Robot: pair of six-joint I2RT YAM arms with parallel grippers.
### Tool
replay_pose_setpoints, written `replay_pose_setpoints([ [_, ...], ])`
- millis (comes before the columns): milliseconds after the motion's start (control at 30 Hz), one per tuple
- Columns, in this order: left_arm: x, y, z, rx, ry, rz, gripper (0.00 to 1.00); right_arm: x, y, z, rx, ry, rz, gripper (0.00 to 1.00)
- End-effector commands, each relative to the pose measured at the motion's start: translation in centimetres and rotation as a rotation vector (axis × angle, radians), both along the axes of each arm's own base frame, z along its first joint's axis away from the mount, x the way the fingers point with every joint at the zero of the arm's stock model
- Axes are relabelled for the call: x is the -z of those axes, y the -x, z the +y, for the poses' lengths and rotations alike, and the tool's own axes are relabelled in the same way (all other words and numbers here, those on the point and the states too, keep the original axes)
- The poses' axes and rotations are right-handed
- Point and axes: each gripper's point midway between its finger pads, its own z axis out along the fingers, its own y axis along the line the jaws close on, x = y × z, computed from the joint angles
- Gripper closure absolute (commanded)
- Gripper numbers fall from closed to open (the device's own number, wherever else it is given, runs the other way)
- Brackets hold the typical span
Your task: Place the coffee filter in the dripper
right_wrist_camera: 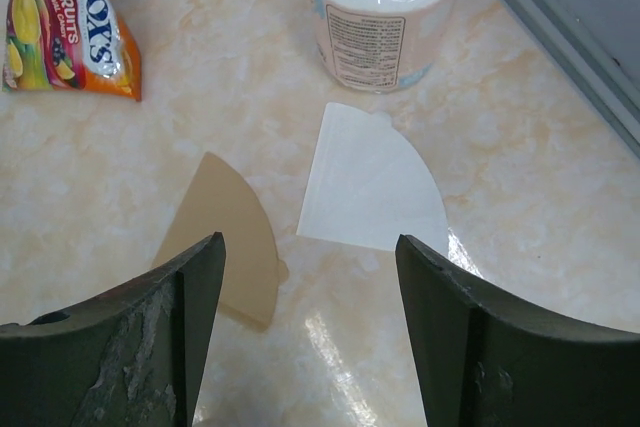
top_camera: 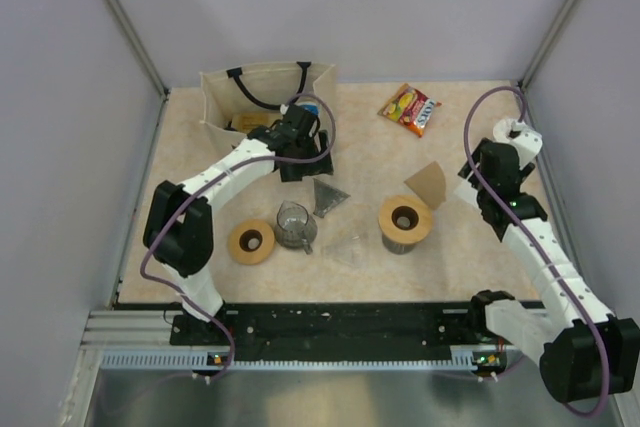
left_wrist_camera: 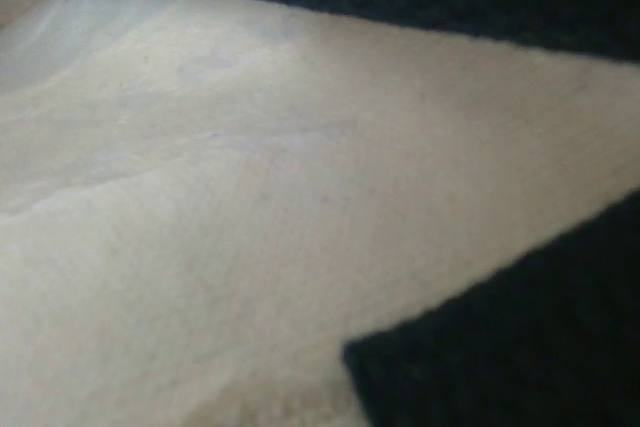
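Note:
The dripper point(top_camera: 405, 219), a tan ring with a dark centre hole on a dark grey base, stands right of centre. A brown coffee filter point(right_wrist_camera: 225, 237) lies flat on the table just behind it point(top_camera: 428, 184). A white coffee filter point(right_wrist_camera: 370, 182) lies beside the brown one. My right gripper point(right_wrist_camera: 310, 247) hangs open above the bare table between the two filters, touching neither. My left gripper point(top_camera: 303, 162) is at the front of the beige tote bag point(top_camera: 262, 97). Its wrist view shows only blurred beige fabric point(left_wrist_camera: 250, 197) and dark bands, so its jaws cannot be made out.
A second tan ring point(top_camera: 250, 242), a clear glass cup point(top_camera: 293, 225), a dark grey cone point(top_camera: 328, 197) and a translucent cone point(top_camera: 350, 247) sit mid-table. A paper roll point(right_wrist_camera: 385, 7) and a sweets bag point(right_wrist_camera: 65, 22) lie at the back right, near the metal wall rail point(right_wrist_camera: 560, 27).

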Motion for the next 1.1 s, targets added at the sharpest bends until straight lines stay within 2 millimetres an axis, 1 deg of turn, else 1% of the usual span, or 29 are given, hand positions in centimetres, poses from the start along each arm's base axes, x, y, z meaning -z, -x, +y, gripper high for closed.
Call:
replay_pose_setpoints([
  [0, 1.5, 0.3, 0.4, -0.027, -0.042, 0.077, 0.12, -1.4, 0.2, -0.7, 0.02, 0.032, -0.049, 0.3],
  [100, 1.7, 0.3, 0.1, -0.02, -0.047, 0.078, 0.12, -1.6, 0.2, -0.4, 0.004, 0.026, -0.053, 0.3],
  [233, 2.5, 0.3, 0.3, -0.036, -0.067, 0.099, 0.14, -1.7, 0.2, -0.4, -0.001, 0.028, -0.054, 0.3],
  [300, 3.0, 0.8, 0.5, -0.036, -0.093, 0.119, 0.14, -1.9, 0.3, -0.4, -0.003, 0.027, -0.063, 0.3],
  [500, 3.0, 1.7, 0.5, -0.026, -0.114, 0.122, 0.14, -2.2, 0.5, -0.5, 0.001, 0.031, -0.076, 0.3],
  [667, 3.2, 2.2, 0.5, -0.033, -0.12, 0.127, 0.14, -2.0, 0.5, -0.4, -0.004, 0.029, -0.075, 0.3],
  [833, 3.6, 2.4, -0.3, -0.014, -0.106, 0.142, 0.16, -2.0, 0.5, -0.3, -0.01, 0.026, -0.077, 0.29],
  [933, 2.9, 2.6, -0.9, 0.0, -0.097, 0.13, 0.16, -2.2, 0.5, -0.2, -0.018, 0.024, -0.083, 0.29],
  [1067, 0.5, 2.8, -1.5, 0.017, -0.102, 0.037, 0.16, -2.6, 0.6, -0.2, -0.021, 0.021, -0.098, 0.29],
])
